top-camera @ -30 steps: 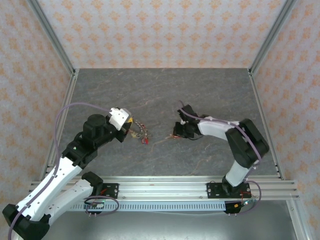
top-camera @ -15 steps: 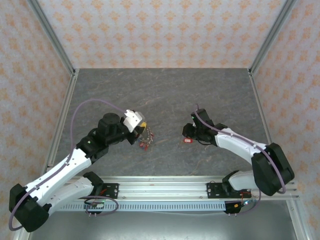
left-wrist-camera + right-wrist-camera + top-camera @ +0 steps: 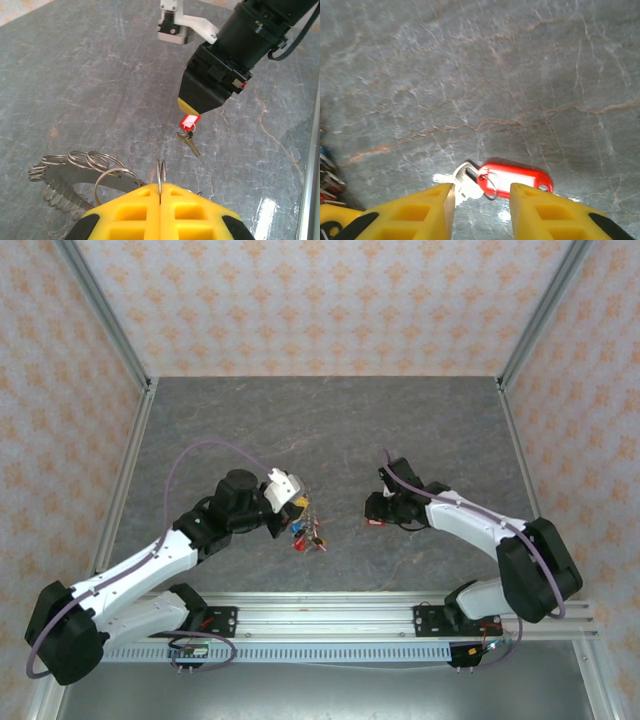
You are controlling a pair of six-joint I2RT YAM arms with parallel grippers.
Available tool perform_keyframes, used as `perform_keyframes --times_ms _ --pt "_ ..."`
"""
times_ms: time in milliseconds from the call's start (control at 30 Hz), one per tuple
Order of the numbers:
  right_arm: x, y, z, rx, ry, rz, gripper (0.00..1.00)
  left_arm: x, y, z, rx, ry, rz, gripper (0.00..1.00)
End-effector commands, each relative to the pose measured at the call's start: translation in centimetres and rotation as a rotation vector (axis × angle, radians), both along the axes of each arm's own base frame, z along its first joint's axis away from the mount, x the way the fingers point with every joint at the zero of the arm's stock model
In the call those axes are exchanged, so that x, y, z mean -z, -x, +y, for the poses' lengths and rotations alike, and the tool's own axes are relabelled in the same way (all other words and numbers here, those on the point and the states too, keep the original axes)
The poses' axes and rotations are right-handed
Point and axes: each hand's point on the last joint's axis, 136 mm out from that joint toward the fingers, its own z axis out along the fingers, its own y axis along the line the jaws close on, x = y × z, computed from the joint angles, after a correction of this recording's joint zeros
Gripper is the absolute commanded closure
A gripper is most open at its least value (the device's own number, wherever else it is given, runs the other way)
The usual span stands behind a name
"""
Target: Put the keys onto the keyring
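My left gripper (image 3: 296,502) (image 3: 160,186) is shut on a thin wire ring (image 3: 160,174) of the keyring (image 3: 64,176), a flat grey disc with several wire rings on its rim. A bunch of red and blue tagged keys (image 3: 306,533) hangs below it. One key (image 3: 464,183) with a red tag (image 3: 516,179) lies flat on the table. My right gripper (image 3: 482,195) (image 3: 378,510) stands open low over it, a finger on each side. From the left wrist view that red tag (image 3: 189,121) shows under the right gripper's fingers (image 3: 201,96).
The grey marbled table (image 3: 330,430) stretches behind both grippers. Metal frame posts (image 3: 125,445) and patterned walls bound it on three sides. A rail (image 3: 330,615) runs along the near edge. The hanging key bunch (image 3: 327,175) shows at the left edge of the right wrist view.
My left arm has carried the keyring and its keys to the right, toward the centre. My right arm has changed pose, its jaws have opened, and the red-tagged key now lies on the table.
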Motion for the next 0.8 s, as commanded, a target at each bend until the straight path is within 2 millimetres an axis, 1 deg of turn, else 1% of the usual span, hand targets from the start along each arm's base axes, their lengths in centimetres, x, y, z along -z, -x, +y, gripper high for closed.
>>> perform_keyframes --times_ms 0,100,167,233,400,767 --pt "0.1 -0.3 0.2 0.032 -0.01 0.025 0.67 -3.1 0.0 -1.9 0.079 0.081 -0.082 1.0" --pt "0.7 -0.2 0.7 0.032 -0.027 0.054 0.67 -2.7 0.1 -2.4 0.105 0.083 -0.067 1.0" --pt "1.0 -0.1 0.6 0.033 -0.014 0.077 0.67 -2.5 0.2 -2.6 0.116 0.085 -0.061 1.0" --pt "1.4 -0.1 0.7 0.033 -0.008 0.092 0.7 -2.2 0.1 -2.8 0.123 0.086 -0.056 1.0" --pt "1.5 -0.3 0.8 0.033 -0.006 0.096 0.73 -1.7 0.0 -3.3 0.136 0.082 -0.039 1.0" --pt "2.1 -0.1 0.4 0.034 0.021 0.111 0.74 -1.7 -0.6 -3.3 0.114 0.083 -0.048 1.0"
